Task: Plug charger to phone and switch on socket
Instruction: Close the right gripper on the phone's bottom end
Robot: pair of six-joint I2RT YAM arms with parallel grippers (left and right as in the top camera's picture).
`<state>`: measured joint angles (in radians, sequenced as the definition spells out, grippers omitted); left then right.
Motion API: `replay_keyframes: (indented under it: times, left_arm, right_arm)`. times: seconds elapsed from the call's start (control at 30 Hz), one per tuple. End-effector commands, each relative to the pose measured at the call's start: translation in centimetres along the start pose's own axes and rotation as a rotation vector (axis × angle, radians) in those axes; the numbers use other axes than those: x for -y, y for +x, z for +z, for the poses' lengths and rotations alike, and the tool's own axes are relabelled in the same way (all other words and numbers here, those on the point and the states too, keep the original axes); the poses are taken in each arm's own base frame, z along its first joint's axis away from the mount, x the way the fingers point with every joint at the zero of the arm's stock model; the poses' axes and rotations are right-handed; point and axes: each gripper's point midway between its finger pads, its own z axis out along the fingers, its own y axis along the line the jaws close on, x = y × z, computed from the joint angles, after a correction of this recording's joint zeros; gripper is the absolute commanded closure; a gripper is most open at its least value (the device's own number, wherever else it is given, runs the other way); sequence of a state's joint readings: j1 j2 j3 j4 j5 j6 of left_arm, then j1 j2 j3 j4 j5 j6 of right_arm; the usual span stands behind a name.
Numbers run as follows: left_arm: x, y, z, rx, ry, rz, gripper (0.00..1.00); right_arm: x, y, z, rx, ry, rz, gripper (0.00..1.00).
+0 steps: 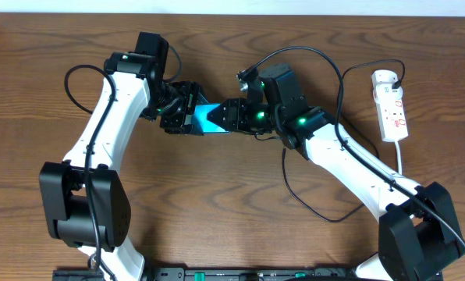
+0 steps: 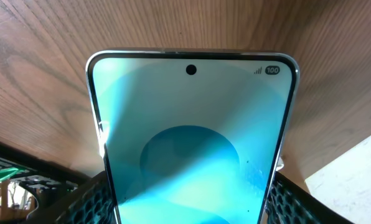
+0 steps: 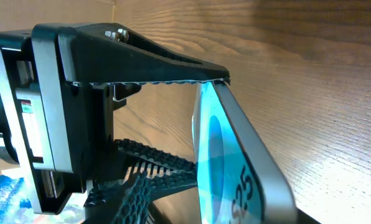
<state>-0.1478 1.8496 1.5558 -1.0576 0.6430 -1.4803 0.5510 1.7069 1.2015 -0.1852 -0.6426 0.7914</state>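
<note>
1. We see the left gripper [image 1: 190, 117] closed on the phone [image 1: 211, 119]. In the left wrist view its 2 ribbed black fingers [image 2: 92, 202] press the phone's 2 long edges, 1 on each side.
2. The phone sits left of centre over the wooden table [image 1: 217, 226], between the 2 grippers. From overhead its long axis runs left to right. In the left wrist view the end with the punch-hole camera and the "100" badge points away from the left gripper.
3. Its screen glows teal-blue around a large circle, inside a thin pale frame. The right wrist view shows it almost edge-on, with the digits "25" low on the glass.
4. The right gripper [image 1: 231, 115] is just beside the phone's right end. It stands a little less than half open; we cannot tell whether it touches.
5. The charger [image 1: 332, 220] loops on the table by the right arm, its tip hidden from us.
6. The socket [image 1: 392, 105] lies far right, well apart from the phone, with a black plug in its far end.
</note>
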Motion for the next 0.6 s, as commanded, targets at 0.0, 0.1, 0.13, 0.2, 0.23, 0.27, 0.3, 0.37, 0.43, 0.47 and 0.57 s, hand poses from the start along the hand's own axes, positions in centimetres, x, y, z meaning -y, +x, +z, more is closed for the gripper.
replay_keyframes:
  times: [0.0,0.1,0.13,0.2,0.23,0.27,0.3,0.37,0.43,0.47,0.57]
  left_arm:
    - [0.01,1.15,-0.78,-0.030,0.020,0.049,0.93]
    - [0.02,1.15,-0.79,-0.030,0.020,0.048,0.93]
    - [0.02,1.15,-0.79,-0.030,0.020,0.049,0.93]
    - [0.03,1.15,-0.79,-0.030,0.021,0.053,0.93]
    - [0.03,1.15,-0.79,-0.030,0.021,0.054,0.93]
    - [0.03,1.15,-0.79,-0.030,0.021,0.056,0.93]
    - [0.03,1.14,-0.79,-0.030,0.021,0.056,0.93]
    - [0.03,1.14,-0.79,-0.030,0.021,0.056,0.93]
    - [0.03,1.13,-0.79,-0.029,0.021,0.056,0.93]
    - [0.03,1.13,-0.79,-0.029,0.021,0.057,0.93]
    - [0.03,1.01,-0.78,-0.022,0.021,0.064,0.93]
  right_arm:
    - [-0.72,-0.13,-0.03,0.003,-0.013,-0.041,0.59]
    - [-0.65,-0.19,-0.03,0.006,-0.009,-0.043,0.60]
    - [-0.60,-0.23,-0.03,0.009,-0.006,-0.043,0.61]
    - [-0.51,-0.28,-0.03,0.012,-0.001,-0.046,0.62]
    - [-0.42,-0.28,-0.03,0.013,0.003,-0.048,0.62]
    - [-0.35,-0.25,-0.03,0.012,0.006,-0.045,0.63]
    - [-0.19,-0.25,-0.03,0.013,0.014,-0.042,0.64]
    - [-0.01,-0.24,-0.03,0.014,0.023,-0.039,0.66]
    - [0.04,-0.20,-0.03,0.013,0.025,-0.037,0.67]
    - [0.03,-0.20,-0.03,0.013,0.024,-0.038,0.67]
    - [0.09,-0.25,-0.03,0.016,0.028,-0.041,0.67]
